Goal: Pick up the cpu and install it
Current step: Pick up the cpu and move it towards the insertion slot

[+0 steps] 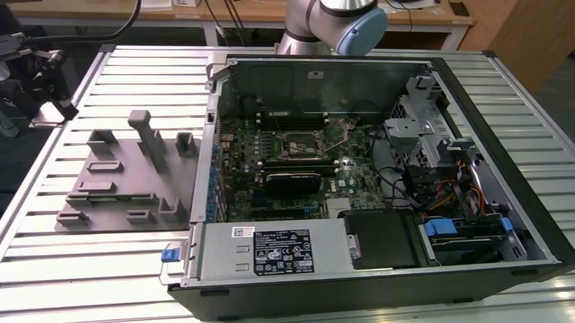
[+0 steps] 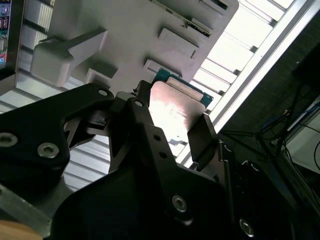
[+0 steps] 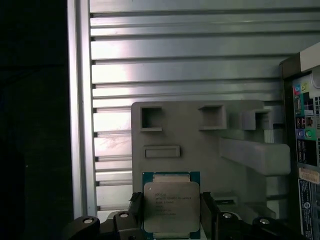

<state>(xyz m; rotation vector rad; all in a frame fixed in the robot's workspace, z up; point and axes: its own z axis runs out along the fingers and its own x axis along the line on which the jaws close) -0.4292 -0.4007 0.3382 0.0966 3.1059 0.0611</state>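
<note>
Here, in the first wrist view, the small flat square cpu (image 3: 171, 210) with its silvery-grey metal top and thin green rim sits between the black gripper (image 3: 171, 200) fingers (image 3: 136, 207). They are closed against its two opposite edges, so the jaws stand only as far apart as the chip is wide. The cpu hangs over the left side of the grey moulded plastic fixture tray (image 3: 200, 145), clear of its recesses. Beneath the tray lies the ribbed silver metal table (image 3: 175, 50). Beside the tray, on the exterior view's right, stands the open black computer case (image 1: 378, 289).
</note>
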